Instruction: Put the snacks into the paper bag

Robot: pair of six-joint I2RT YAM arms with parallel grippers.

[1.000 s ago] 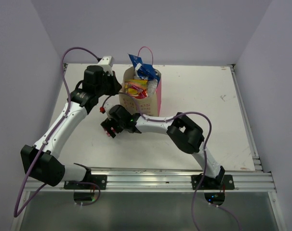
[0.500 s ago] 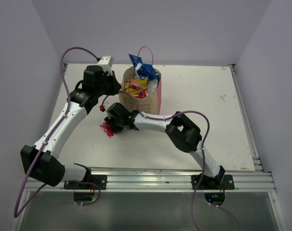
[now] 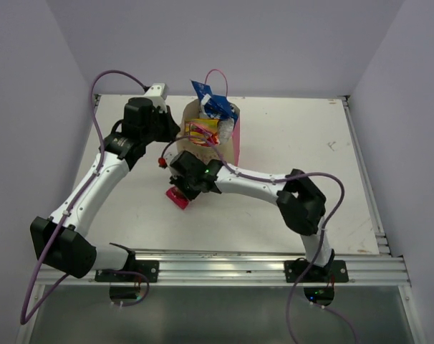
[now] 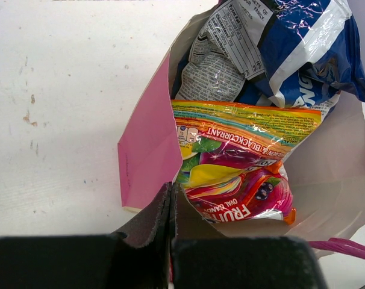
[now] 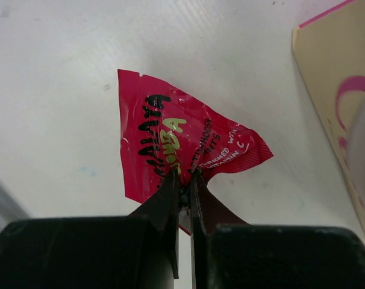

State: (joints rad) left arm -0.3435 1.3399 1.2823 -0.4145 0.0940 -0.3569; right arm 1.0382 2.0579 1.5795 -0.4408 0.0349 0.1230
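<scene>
Since the earlier frame the right arm has swung toward the middle of the bench (image 3: pixel 296 143), and its claw (image 3: pixel 182 192), then spread above the small pink-red sachet (image 3: pixel 178 198), is now pinched on it. The sachet lies in front of the paper bag (image 3: pixel 220 154), near it but apart. The right wrist view shows what the overhead view cannot: the right claw (image 5: pixel 182 180) has its two fingers nipping the sachet (image 5: pixel 176 144) at its near edge, the foil creased into a peak with black and green lettering. Whether it has left the bench surface cannot be told.

There is one paper bag, standing upright. From above, one long blue-white bag (image 3: pixel 213 104) sticks out of its mouth, with yellow and red foil beside it. The left wrist view looks into the bag (image 4: pixel 146 150) and separates the contents: the blue-white bag (image 4: pixel 309 54) at the far side and one orange-yellow packet (image 4: pixel 243 129) with fruit pictures in front. A third packet cannot be made out.

The left claw (image 4: pixel 171 198) is closed, its fingers together at the bag's rim; whether paper is caught between them cannot be told. A pink cord handle (image 4: pixel 345 247) shows at the corner.
</scene>
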